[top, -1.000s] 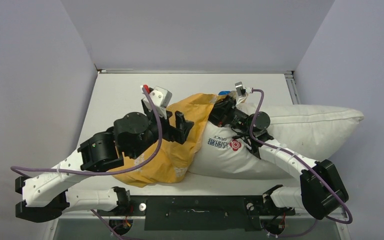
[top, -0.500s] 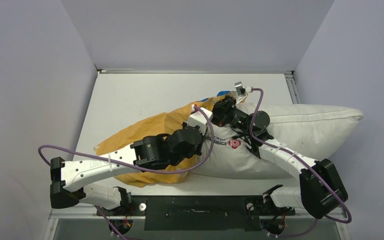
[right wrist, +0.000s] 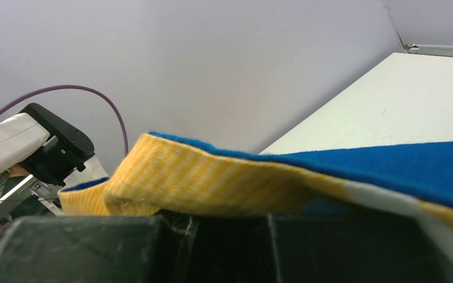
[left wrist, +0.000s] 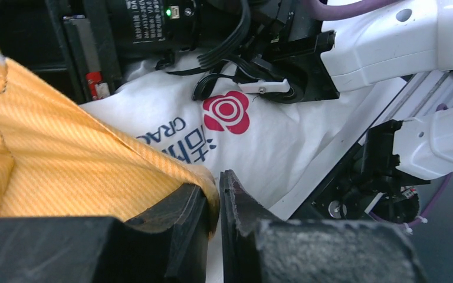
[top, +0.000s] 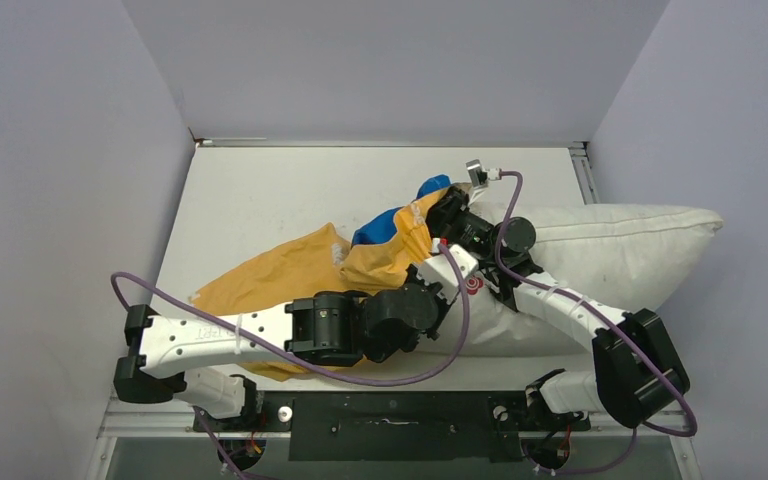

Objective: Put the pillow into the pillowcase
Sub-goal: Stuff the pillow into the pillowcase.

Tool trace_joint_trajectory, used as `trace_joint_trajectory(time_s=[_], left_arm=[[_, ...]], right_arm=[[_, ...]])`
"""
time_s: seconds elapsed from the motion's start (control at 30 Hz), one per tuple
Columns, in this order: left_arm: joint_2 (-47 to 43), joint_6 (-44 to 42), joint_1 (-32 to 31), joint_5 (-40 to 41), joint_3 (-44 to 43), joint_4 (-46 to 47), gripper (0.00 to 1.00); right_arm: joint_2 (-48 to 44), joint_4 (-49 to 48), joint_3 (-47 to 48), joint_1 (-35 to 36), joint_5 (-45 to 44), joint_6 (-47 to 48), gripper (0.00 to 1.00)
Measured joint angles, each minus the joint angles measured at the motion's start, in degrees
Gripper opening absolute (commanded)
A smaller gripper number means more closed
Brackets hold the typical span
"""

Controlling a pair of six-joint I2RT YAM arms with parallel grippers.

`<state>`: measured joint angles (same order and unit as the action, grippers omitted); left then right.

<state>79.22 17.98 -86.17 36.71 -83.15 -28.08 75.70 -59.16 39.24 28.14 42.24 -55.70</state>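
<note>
The off-white pillow (top: 600, 250) lies across the right half of the table, and its printed red logo shows in the left wrist view (left wrist: 227, 115). The orange-yellow pillowcase (top: 280, 275) is bunched to its left, with its blue side showing at the raised mouth. My left gripper (top: 447, 262) sits at the pillow's left end. Its jaws (left wrist: 215, 186) are shut on the pillowcase's orange hem (left wrist: 65, 147). My right gripper (top: 438, 212) holds the mouth's upper edge off the table. In the right wrist view the orange and blue fabric (right wrist: 212, 177) drapes over its jaws.
The white table (top: 260, 190) is walled at the left, back and right. The pillow's right corner reaches the right wall. The right arm's links (left wrist: 389, 41) cross over the pillow close to my left gripper. A black rail (top: 390, 415) runs along the near edge.
My left arm swung right across the pillowcase to the pillow's left end and its jaws closed on the hem. The pillowcase mouth has risen, showing more blue.
</note>
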Motion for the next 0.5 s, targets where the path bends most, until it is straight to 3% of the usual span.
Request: trace_joint_trajectory(time_s=[0.17, 0.3, 0.33, 0.5], left_arm=[[3.5, -1.44, -0.26, 1.36, -1.22, 0.17, 0.17], [4.42, -0.66, -0.22, 2.05, -1.09, 0.92, 0.41], [4.13, 0.13, 0.0, 1.55, -0.74, 1.75, 0.46], [0.02, 4.46, 4.63, -5.42, 5.05, 6.01, 0.62]], right_arm=[[0.74, -0.42, 0.0, 0.0, 0.02, -0.31, 0.09], [0.2, 2.01, 0.17, -0.57, -0.52, 0.9, 0.15], [-0.57, 4.48, 0.39, -0.83, -1.16, 1.99, 0.21], [-9.64, 27.34, 4.46, -1.86, -8.68, 12.94, 0.66]])
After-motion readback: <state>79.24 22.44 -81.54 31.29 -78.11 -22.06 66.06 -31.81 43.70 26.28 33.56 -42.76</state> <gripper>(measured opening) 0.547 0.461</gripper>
